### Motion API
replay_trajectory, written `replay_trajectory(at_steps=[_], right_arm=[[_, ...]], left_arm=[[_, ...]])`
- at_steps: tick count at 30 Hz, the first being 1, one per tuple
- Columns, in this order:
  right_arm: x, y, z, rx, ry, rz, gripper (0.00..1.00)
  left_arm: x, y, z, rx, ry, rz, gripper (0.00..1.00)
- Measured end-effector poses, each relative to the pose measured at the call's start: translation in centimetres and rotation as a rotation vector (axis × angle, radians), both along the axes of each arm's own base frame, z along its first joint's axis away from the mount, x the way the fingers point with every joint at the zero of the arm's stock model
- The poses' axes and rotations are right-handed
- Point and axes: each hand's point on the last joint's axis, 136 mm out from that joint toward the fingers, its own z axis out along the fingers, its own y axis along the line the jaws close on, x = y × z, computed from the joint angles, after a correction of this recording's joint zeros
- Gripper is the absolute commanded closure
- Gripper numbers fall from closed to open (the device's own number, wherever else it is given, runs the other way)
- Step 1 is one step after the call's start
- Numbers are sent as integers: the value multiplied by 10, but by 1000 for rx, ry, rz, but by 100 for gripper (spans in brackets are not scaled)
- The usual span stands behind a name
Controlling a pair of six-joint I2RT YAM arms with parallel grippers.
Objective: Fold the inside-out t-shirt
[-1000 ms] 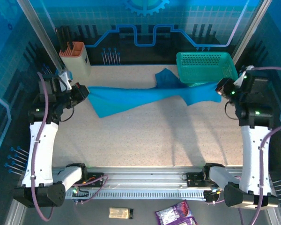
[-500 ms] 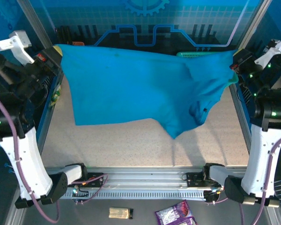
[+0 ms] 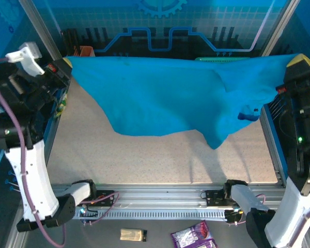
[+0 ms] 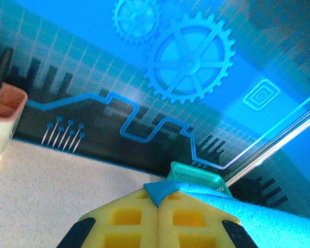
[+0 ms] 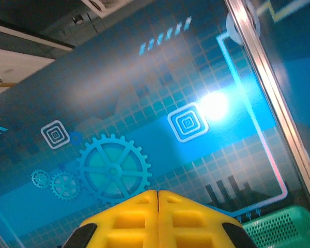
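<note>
An inside-out t-shirt (image 3: 165,98), plain blue-teal, hangs spread like a banner above the speckled tabletop (image 3: 144,160). Its top edge is drawn nearly straight from side to side. Its lower edge sags in an uneven curve that drops to a point at lower right, where a fold of cloth bunches. The left end effector (image 3: 66,64) pinches the garment's upper left corner. From the left wrist, a tuft of blue cloth pokes out between its closed yellow fingers, and the fabric runs off to the right. The right end effector (image 3: 299,61), high on the opposite side, has its yellow fingers pressed together at the shirt's upper right corner. A teal mesh basket (image 4: 199,175) stands behind the cloth at the tabletop's far edge.
</note>
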Motion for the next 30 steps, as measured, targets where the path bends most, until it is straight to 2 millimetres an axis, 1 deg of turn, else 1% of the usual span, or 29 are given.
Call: replay_trajectory(at_steps=[2, 4, 5, 8, 10, 12, 13, 15, 16, 18, 20, 23, 26, 27, 30], right_arm=[[-12, 0, 2, -11, -25, -10, 100], [-20, 0, 6, -19, -48, -18, 100], [-21, 1, 8, -23, -58, -20, 100], [-23, 1, 14, -30, -74, -18, 100], [-20, 3, 17, -35, -77, -8, 100], [-10, 5, 19, -36, -74, 11, 100], [-3, 5, 19, -33, -67, 24, 100], [17, 7, 15, -24, -43, 54, 100], [31, 8, 10, -16, -23, 72, 100], [65, 9, -5, 10, 33, 113, 100], [98, 9, -26, 37, 94, 146, 100], [152, 10, -65, 81, 202, 191, 100], [204, 19, -104, 112, 297, 236, 100], [220, 23, -115, 117, 321, 250, 100], [261, 37, -137, 122, 366, 286, 100]], left_arm=[[-24, -2, 20, 20, -73, 19, 100], [-47, -5, 37, 34, -137, 36, 100], [-60, -6, 46, 42, -173, 44, 100], [-87, -9, 68, 63, -260, 67, 100], [-95, -9, 79, 78, -298, 79, 100], [-93, -7, 81, 83, -301, 86, 100], [-87, -6, 80, 82, -292, 86, 100], [-71, -2, 75, 77, -262, 86, 100], [-58, 1, 68, 73, -238, 86, 100], [-27, 8, 49, 60, -170, 85, 100], [6, 16, 24, 43, -92, 84, 100], [60, 28, -19, 16, 29, 83, 100], [111, 40, -62, -21, 135, 84, 100], [126, 43, -75, -30, 164, 85, 100], [168, 53, -104, -56, 221, 86, 100]])
